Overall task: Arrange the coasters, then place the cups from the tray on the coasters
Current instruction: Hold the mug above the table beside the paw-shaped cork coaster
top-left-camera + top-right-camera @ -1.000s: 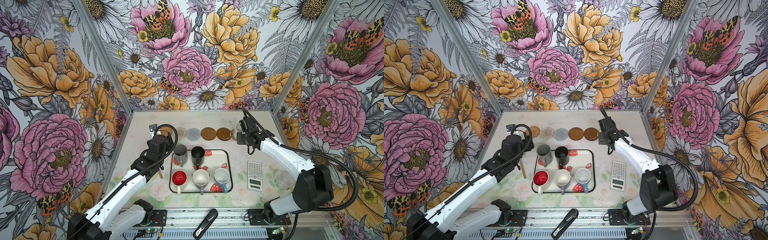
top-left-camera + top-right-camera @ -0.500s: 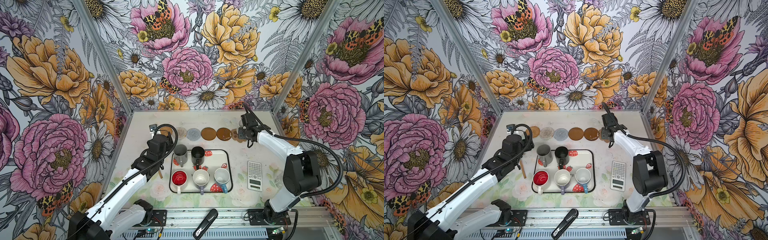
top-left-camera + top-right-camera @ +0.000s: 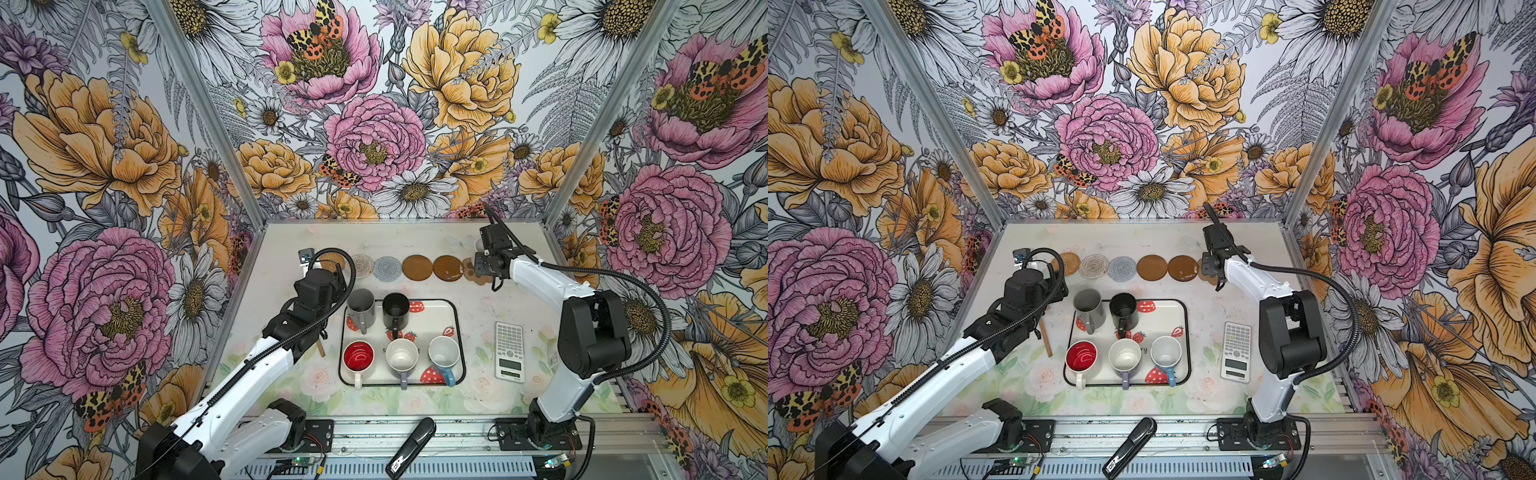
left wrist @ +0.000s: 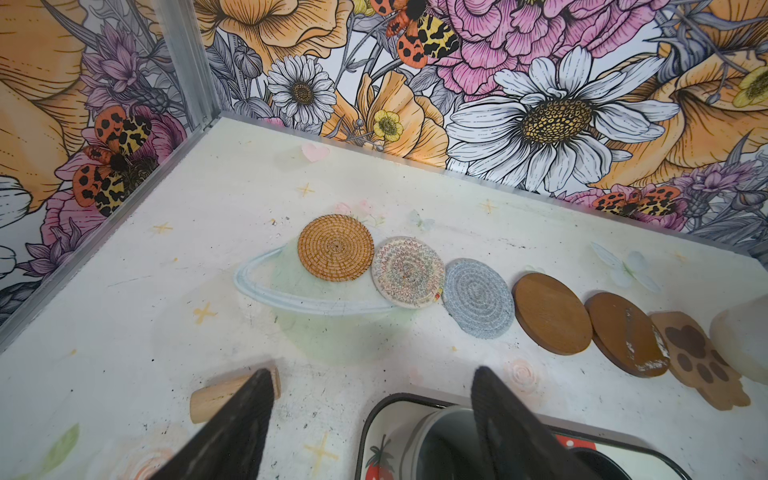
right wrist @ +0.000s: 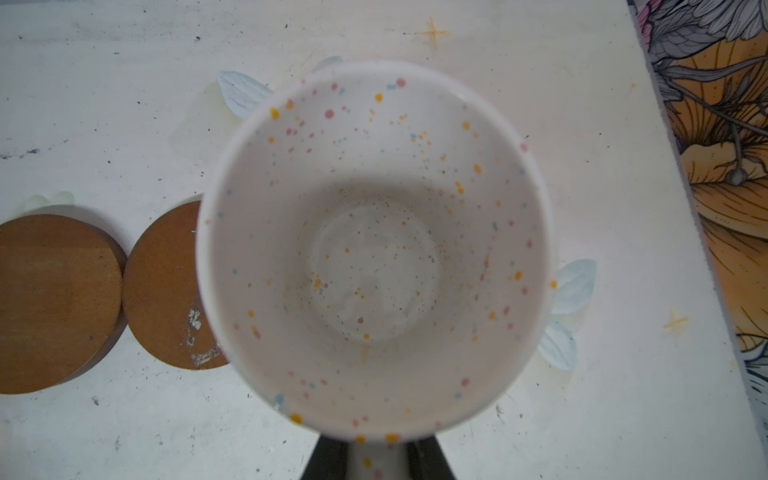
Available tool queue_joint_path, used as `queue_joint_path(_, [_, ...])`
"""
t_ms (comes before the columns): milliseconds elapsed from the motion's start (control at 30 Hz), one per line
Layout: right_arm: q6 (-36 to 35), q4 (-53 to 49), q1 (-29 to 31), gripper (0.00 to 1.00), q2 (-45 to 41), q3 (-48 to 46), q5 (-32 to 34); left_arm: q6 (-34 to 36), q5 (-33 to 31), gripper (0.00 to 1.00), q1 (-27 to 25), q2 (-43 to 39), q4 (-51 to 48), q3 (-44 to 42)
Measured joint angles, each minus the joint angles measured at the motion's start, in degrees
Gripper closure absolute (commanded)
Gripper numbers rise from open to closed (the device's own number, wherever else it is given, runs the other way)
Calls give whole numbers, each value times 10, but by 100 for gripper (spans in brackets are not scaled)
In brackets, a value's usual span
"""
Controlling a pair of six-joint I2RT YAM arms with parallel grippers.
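Six coasters lie in a row at the back: tan rattan [image 4: 336, 247], cream [image 4: 408, 272], grey-blue [image 4: 478, 297], two brown discs [image 3: 417, 267] [image 3: 448, 268] and a paw-shaped one [image 4: 698, 361]. My right gripper [image 5: 376, 457] is shut on the handle of the speckled white cup [image 5: 374, 249], upright at the paw coaster's end of the row. The tray [image 3: 432, 320] holds the grey [image 3: 360, 305], black [image 3: 395, 309], red-inside [image 3: 358, 356], lavender [image 3: 401, 353] and blue [image 3: 444, 351] cups. My left gripper [image 4: 372, 374] is open beside the grey cup [image 4: 440, 440], at the tray's back left corner.
A short wooden stick [image 4: 216, 399] lies left of the tray, under my left arm. A white calculator [image 3: 509, 345] sits right of the tray. A black device [image 3: 411, 446] rests on the front rail. Walls close the back and both sides.
My right arm's elbow has swung inward while its gripper stays with the speckled cup at the right end of the coaster row. The left arm has not moved.
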Motion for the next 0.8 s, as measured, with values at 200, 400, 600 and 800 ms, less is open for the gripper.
queue_joint_path(200, [-4,6,0,100,17,4,-2,0,0,23,0,0,0,0])
queue_joint_path(400, [-8,6,0,100,23,4,-2,0,0,23,1,0,0,0])
queue_joint_path(600, [-10,7,0,100,23,4,-2,0,0,23,1,3,0,0])
queue_joint_path(800, [-10,8,-4,100,32,5,-7,0,0,24,2,8,0,0])
